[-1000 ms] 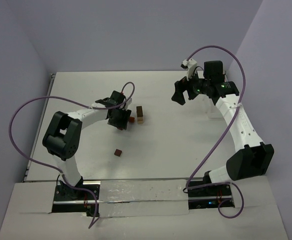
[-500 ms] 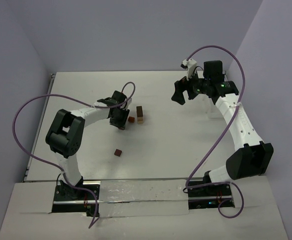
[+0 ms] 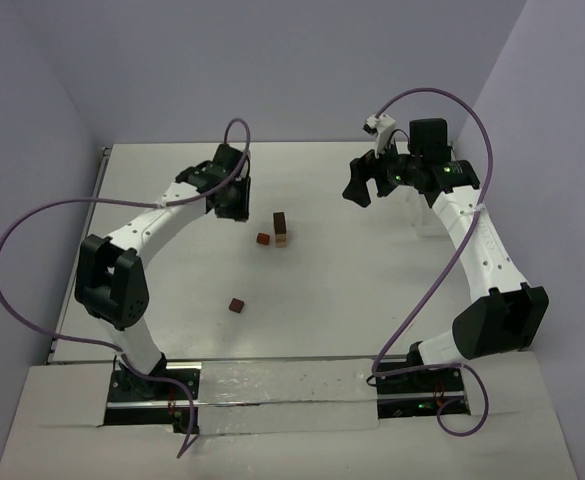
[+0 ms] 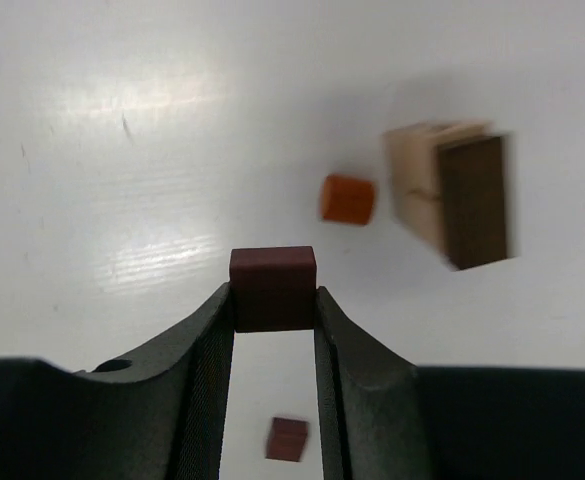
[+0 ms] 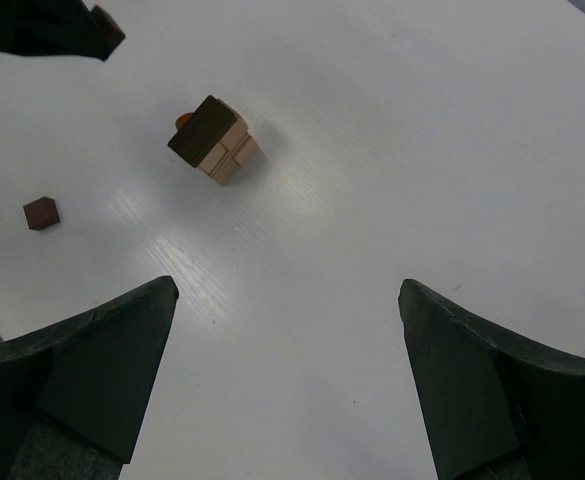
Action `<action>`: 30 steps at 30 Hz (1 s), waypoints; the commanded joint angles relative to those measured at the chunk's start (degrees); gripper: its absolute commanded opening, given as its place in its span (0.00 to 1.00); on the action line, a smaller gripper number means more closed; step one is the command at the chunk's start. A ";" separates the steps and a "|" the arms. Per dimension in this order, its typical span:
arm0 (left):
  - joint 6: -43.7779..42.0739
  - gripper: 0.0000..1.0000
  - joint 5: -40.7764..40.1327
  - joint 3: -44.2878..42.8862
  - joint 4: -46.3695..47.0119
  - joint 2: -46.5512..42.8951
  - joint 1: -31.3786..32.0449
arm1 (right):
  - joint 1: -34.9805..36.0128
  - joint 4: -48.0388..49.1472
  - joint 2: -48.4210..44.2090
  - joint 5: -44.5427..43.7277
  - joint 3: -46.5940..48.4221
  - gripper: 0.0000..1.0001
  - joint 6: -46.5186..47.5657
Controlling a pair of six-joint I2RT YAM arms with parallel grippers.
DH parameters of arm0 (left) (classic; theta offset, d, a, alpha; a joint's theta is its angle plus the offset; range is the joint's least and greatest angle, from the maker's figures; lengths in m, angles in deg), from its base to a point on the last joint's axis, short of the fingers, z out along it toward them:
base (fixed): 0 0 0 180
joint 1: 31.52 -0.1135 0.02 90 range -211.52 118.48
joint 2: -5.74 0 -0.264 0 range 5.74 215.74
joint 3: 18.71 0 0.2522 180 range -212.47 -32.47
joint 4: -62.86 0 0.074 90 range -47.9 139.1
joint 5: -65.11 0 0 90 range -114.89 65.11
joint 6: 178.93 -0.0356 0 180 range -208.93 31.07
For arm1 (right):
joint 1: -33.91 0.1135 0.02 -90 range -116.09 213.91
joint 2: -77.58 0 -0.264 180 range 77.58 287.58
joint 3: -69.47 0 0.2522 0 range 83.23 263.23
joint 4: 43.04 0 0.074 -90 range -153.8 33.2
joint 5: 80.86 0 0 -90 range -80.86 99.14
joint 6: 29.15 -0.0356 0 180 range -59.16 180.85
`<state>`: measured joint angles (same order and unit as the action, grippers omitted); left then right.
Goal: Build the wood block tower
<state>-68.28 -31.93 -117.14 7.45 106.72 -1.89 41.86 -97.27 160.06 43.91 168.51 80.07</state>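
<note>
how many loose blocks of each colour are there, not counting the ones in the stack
dark reddish-brown: 2, the held cube in the left gripper and the lone cube
orange-brown: 1, the orange-brown cylinder beside the tower
total: 3

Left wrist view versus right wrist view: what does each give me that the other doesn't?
Only left wrist: a close view of the dark cube pinched between the left gripper's fingertips, and the orange-brown cylinder in full beside the tower. Only right wrist: the right gripper open wide, holding nothing. Both: the tower, dark block on top, and the loose dark cube lying on the table.
</note>
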 commanded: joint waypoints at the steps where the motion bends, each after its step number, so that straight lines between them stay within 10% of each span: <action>1: 6.53 0.00 5.02 -8.02 -7.31 -2.70 0.40 | -0.45 0.63 -0.01 1.28 2.63 1.00 -0.92; 30: 17.23 0.00 -15.03 -22.42 -12.21 11.32 16.86 | -0.39 0.13 1.11 -0.23 2.35 1.00 -0.60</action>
<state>-52.26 -45.85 -134.94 -3.65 116.38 14.61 41.86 -97.97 161.44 43.64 168.85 79.72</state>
